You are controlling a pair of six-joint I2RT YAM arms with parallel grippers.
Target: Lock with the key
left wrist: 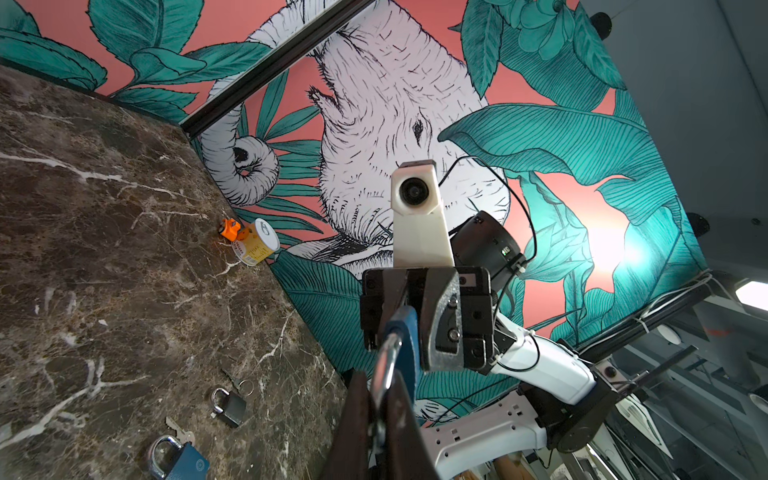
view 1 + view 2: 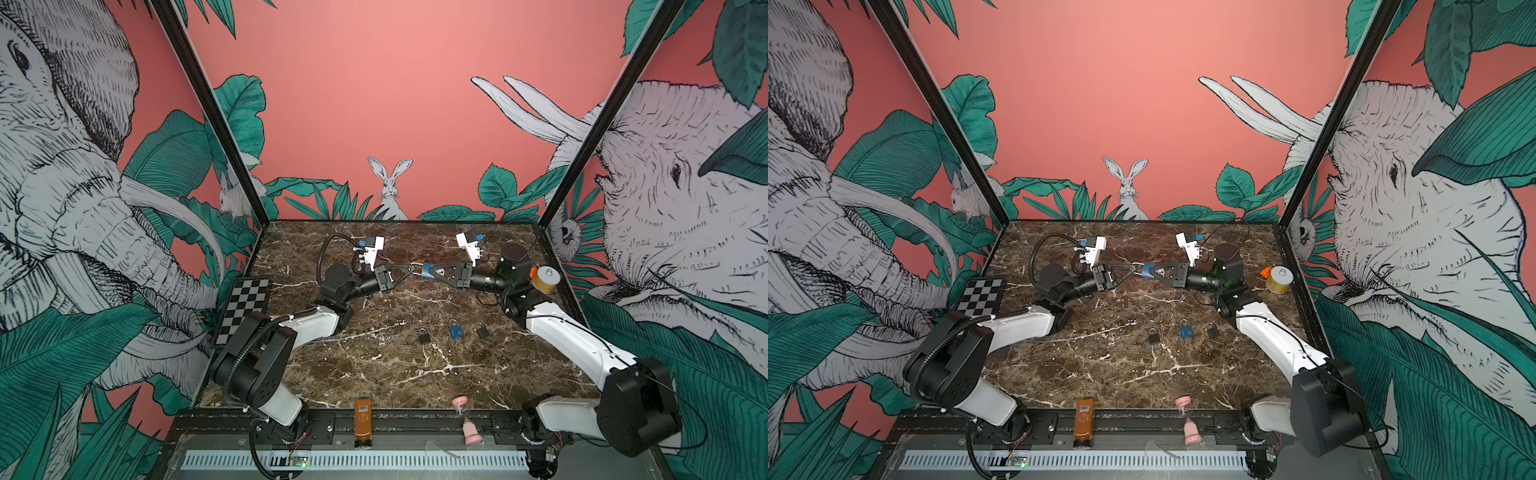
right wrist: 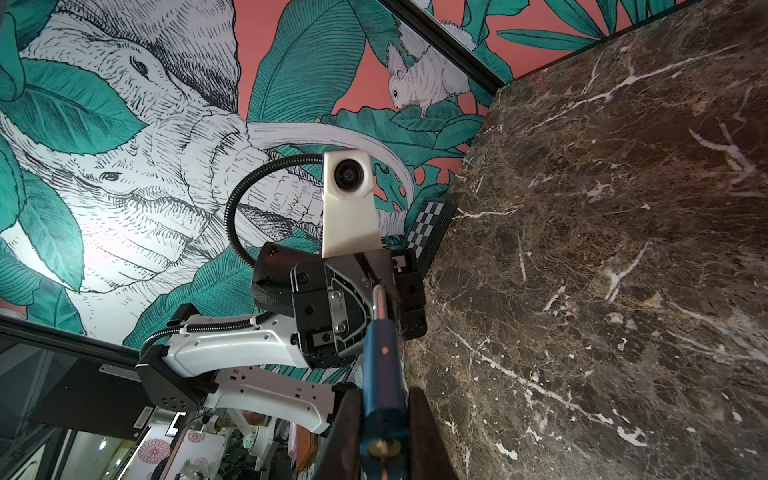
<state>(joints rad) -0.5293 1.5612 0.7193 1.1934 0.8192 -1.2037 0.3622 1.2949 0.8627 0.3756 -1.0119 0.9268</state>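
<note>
A blue padlock (image 2: 428, 271) (image 2: 1147, 270) hangs in mid-air above the back of the marble table (image 2: 374, 374), held between both grippers. My right gripper (image 2: 432, 272) (image 3: 382, 415) is shut on its blue body (image 3: 380, 365), and the brass keyway end (image 3: 380, 449) faces the right wrist camera. My left gripper (image 2: 411, 268) (image 1: 380, 399) is shut on the silver shackle (image 1: 388, 361). Neither gripper holds a key. In the left wrist view, one key (image 1: 178, 430) lies by a second blue padlock (image 1: 178, 459) and a ringed key (image 1: 241, 382) by a black padlock (image 1: 228, 407).
Three padlocks lie in a row on the table's right half: black (image 2: 424, 336), blue (image 2: 456, 331), black (image 2: 482, 330). A yellow tin (image 2: 546, 279) stands at the right edge and a checkerboard (image 2: 245, 309) at the left. An orange bottle (image 2: 363, 419) and a pink hourglass (image 2: 467, 419) sit at the front.
</note>
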